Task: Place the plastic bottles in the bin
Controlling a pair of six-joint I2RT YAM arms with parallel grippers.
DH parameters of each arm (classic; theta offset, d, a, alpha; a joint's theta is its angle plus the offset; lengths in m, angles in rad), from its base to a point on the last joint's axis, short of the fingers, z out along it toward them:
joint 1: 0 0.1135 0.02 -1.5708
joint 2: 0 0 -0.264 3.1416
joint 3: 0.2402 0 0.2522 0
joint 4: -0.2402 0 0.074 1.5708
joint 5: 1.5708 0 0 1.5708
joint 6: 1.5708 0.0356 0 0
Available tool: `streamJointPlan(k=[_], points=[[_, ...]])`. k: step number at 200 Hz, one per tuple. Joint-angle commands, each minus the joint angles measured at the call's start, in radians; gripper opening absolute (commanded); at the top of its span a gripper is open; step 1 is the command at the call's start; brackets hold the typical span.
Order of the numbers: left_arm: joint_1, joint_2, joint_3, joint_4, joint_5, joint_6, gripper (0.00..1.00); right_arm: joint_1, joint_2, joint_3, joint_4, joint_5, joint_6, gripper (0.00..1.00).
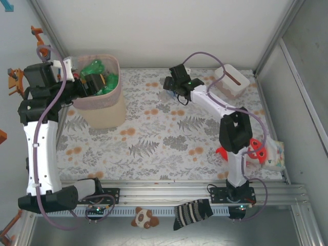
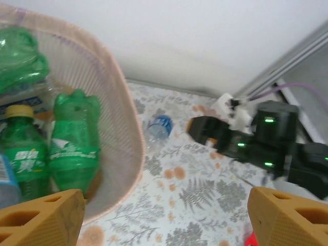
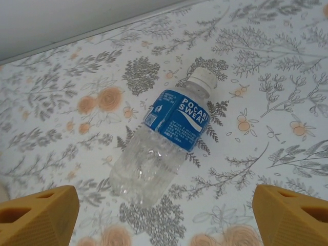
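Right tool [image 3: 164,219] released, jaws spread, above clear blue-label bottle [image 3: 169,138] lying diagonal mid-frame on bench [image 3: 266,66].
Risk: round thin wall rolls or squirts out on closing.
Left tool [image 1: 95,83], released, hovers at bin [image 1: 105,110] upper left: collision risk at drop.

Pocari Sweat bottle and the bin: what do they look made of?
Pocari Sweat bottle: thin clear plastic, glossy; the crinkled body shows the tablecloth through it. Blue label looks like printed film, cap opaque white plastic. Bin: matte cream wall, probably rigid plastic, though the look leaves it open. Its pink liner looks like translucent film.
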Motion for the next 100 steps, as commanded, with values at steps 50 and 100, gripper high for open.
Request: streamJointPlan(k=[50, 100], points=[[-0.056, -0.071, -0.060, 0.124, 0.074, -0.073, 0.82, 0.002, 0.259, 0.251, -0.054, 0.101, 0.180, 0.92], [-0.104, -0.079, -0.079, 0.129, 0.059, -0.078, 0.82, 0.002, 0.371, 0.333, -0.050, 0.068, 0.202, 0.92]])
